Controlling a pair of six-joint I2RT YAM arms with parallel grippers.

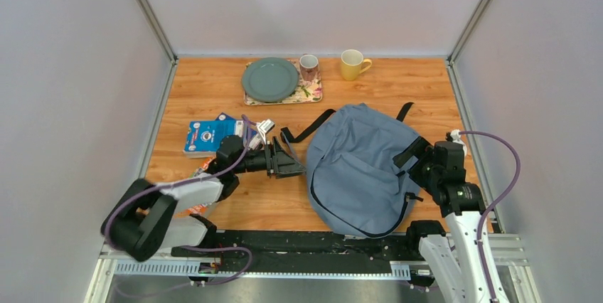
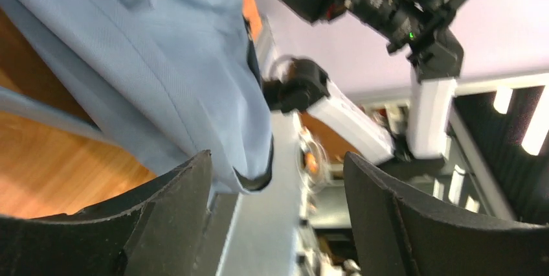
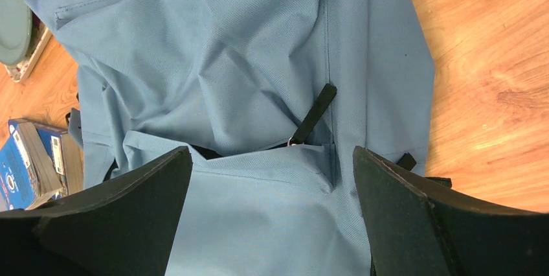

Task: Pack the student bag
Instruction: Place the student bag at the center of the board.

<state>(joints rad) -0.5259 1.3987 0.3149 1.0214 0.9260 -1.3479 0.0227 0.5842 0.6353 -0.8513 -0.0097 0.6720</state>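
The student bag, a soft grey-blue backpack with black straps, lies flat on the wooden table at centre right. My left gripper lies on its side at the bag's left edge. In the left wrist view it is open, and a black-trimmed corner of the bag hangs just beyond the left finger, gripped by neither finger. My right gripper hovers over the bag's right side. In the right wrist view it is open above the bag's fabric, holding nothing.
A stack of blue books lies left of the bag, also seen as books. At the back stand a green plate on a floral tray, a patterned mug and a yellow mug. Something orange lies under the left arm.
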